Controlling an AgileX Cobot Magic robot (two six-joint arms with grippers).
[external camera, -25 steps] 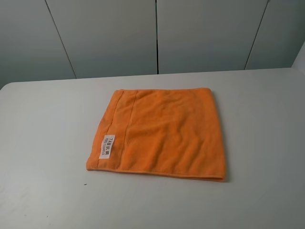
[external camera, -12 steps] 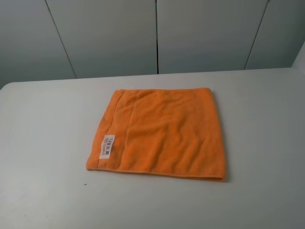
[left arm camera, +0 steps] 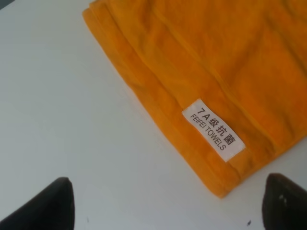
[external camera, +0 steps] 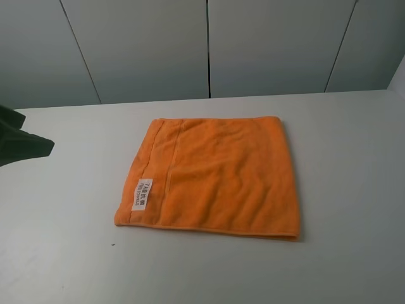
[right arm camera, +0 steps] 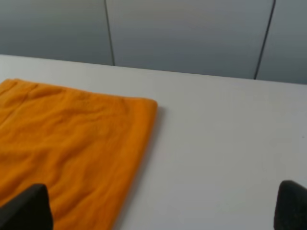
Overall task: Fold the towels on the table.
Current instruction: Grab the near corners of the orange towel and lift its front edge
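The orange towel (external camera: 215, 177) lies flat in the middle of the white table (external camera: 57, 253), its white label (external camera: 142, 194) near the front left corner. In the left wrist view my left gripper (left arm camera: 165, 207) is open, its dark fingertips (left arm camera: 48, 206) spread wide above the table just off the towel's labelled corner (left arm camera: 215, 130). In the right wrist view my right gripper (right arm camera: 158, 208) is open and empty, held high and well back from the towel's (right arm camera: 72, 143) far right corner. Neither gripper touches the towel.
A dark part of the left arm (external camera: 19, 136) juts in at the left edge of the high view. Grey wall panels (external camera: 209, 44) stand behind the table's far edge. A tiny dark speck (external camera: 113, 244) lies in front of the towel.
The left arm has come into the high view from the left edge. The towel has not moved.
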